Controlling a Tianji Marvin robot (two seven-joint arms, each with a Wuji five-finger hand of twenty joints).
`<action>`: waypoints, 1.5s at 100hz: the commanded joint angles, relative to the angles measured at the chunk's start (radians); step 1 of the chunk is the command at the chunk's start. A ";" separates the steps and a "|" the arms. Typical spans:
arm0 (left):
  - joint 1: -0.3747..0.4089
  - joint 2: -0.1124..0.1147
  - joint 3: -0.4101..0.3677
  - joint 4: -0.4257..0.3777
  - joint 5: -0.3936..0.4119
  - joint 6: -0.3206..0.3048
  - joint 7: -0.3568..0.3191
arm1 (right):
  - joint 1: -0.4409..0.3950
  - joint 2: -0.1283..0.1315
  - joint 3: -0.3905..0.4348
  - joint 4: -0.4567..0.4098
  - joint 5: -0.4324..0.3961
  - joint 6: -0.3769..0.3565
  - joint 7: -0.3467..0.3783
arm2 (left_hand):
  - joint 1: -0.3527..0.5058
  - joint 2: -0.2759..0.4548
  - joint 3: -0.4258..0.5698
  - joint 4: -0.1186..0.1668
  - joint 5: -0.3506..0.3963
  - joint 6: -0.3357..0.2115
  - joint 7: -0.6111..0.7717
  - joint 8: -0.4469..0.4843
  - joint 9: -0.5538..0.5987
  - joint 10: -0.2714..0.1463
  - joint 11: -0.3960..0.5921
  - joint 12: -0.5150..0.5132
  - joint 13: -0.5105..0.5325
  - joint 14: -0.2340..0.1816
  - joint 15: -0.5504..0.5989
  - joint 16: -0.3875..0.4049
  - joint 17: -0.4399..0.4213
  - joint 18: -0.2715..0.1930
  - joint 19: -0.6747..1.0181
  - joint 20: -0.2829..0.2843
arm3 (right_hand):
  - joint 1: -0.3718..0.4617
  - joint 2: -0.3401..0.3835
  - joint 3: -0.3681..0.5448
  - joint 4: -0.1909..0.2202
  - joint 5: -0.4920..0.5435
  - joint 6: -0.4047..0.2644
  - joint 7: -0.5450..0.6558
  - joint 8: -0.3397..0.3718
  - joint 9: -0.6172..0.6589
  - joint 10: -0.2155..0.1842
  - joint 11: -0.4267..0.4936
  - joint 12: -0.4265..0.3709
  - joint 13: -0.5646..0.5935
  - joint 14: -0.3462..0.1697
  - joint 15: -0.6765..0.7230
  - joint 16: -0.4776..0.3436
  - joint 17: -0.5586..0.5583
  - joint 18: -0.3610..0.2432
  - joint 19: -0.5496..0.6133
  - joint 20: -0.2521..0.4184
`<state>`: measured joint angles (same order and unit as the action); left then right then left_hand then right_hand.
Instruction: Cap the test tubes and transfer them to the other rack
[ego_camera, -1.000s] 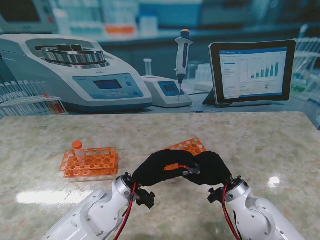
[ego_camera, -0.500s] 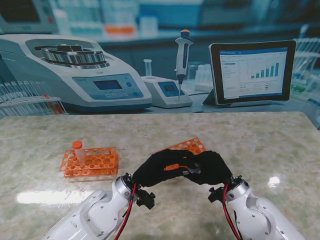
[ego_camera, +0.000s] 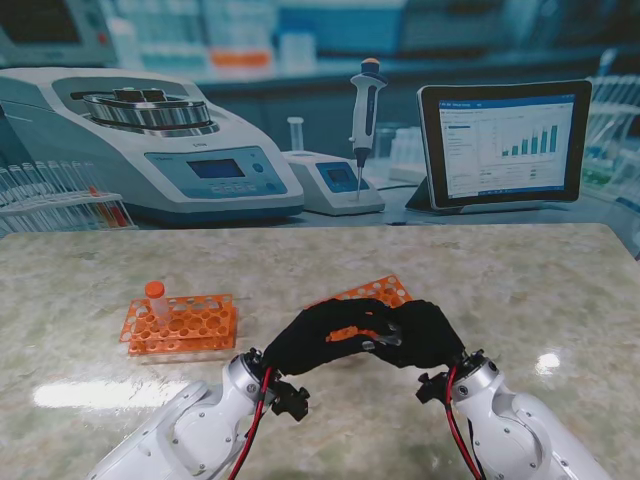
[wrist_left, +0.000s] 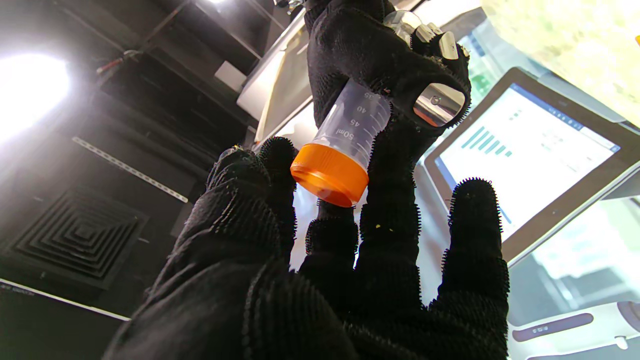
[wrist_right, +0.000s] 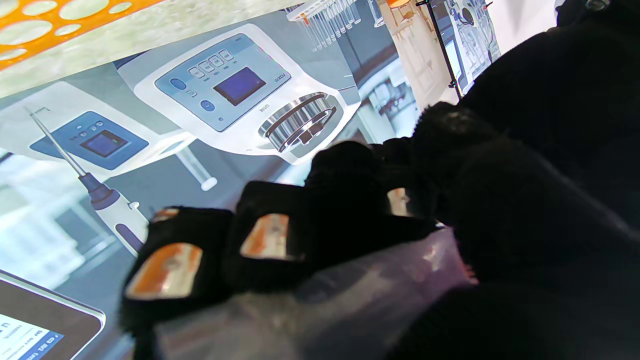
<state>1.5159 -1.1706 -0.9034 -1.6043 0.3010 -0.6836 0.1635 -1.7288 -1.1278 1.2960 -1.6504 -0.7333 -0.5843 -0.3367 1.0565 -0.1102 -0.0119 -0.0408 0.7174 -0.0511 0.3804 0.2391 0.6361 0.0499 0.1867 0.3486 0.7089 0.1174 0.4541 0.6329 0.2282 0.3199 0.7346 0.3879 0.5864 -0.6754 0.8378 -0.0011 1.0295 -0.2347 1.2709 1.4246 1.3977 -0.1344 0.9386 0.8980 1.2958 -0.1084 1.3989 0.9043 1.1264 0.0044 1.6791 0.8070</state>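
My two black-gloved hands meet over the middle of the table. The right hand (ego_camera: 425, 335) is shut on a clear graduated test tube (wrist_left: 355, 117), wrapped around its barrel (wrist_right: 350, 305). An orange cap (wrist_left: 330, 172) sits on the tube's mouth. The left hand (ego_camera: 320, 338) holds its thumb and fingers (wrist_left: 272, 160) part open near that cap. An orange rack (ego_camera: 185, 328) stands to the left and holds one capped tube (ego_camera: 156, 297). A second orange rack (ego_camera: 378, 292) lies just beyond the hands, partly hidden by them.
Beyond the table's far edge stand a centrifuge (ego_camera: 150, 140), a small instrument (ego_camera: 335, 182) with a pipette (ego_camera: 366, 105), and a tablet (ego_camera: 505, 140). Tube racks (ego_camera: 60, 200) show at the far left.
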 joint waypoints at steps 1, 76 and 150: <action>0.001 -0.004 -0.001 -0.015 -0.008 0.002 -0.006 | -0.008 -0.007 -0.011 -0.003 -0.002 -0.005 0.008 | -0.017 0.052 -0.007 0.018 -0.022 -0.039 -0.011 0.011 -0.029 0.009 -0.020 -0.017 -0.154 0.015 -0.242 -0.136 -0.020 0.008 -0.032 0.000 | 0.029 0.033 -0.006 -0.019 0.011 -0.120 0.040 0.032 0.042 0.008 0.000 0.011 0.026 -0.067 0.174 0.062 0.075 -0.114 0.310 0.048; -0.007 0.000 -0.008 -0.045 -0.013 0.002 -0.019 | -0.010 -0.007 -0.009 -0.008 -0.002 -0.004 0.012 | -0.083 0.081 -0.006 0.022 -0.103 -0.004 -0.061 0.020 -0.081 -0.002 -0.046 -0.028 -0.248 0.012 -0.289 -0.174 -0.135 0.013 -0.144 -0.010 | 0.030 0.032 -0.007 -0.019 0.012 -0.120 0.040 0.032 0.042 0.009 -0.001 0.011 0.026 -0.067 0.174 0.062 0.075 -0.114 0.310 0.048; 0.027 0.015 -0.080 -0.076 0.086 0.011 -0.010 | -0.010 -0.007 -0.010 -0.006 -0.007 -0.004 0.008 | -0.134 -0.063 0.008 0.034 -0.227 0.162 -0.063 0.142 -0.198 0.003 -0.053 -0.003 -0.354 -0.012 -0.311 -0.178 -0.199 0.006 -0.286 0.048 | 0.030 0.031 -0.007 -0.019 0.012 -0.120 0.040 0.032 0.042 0.007 -0.002 0.011 0.026 -0.067 0.174 0.062 0.075 -0.114 0.310 0.048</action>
<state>1.5383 -1.1594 -0.9810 -1.6761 0.3830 -0.6759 0.1519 -1.7316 -1.1299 1.2904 -1.6543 -0.7389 -0.5884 -0.3314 0.9423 -0.1562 -0.0122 -0.0411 0.5241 0.0951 0.3064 0.3633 0.4702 0.0589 0.1469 0.3443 0.3884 0.1388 0.1614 0.4594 0.0440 0.3345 0.4930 0.4011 0.5864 -0.6727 0.8277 -0.0074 1.0287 -0.2565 1.2751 1.4338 1.3977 -0.1342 0.9384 0.8980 1.2951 -0.1084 1.3991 0.9045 1.1258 0.0044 1.6791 0.8070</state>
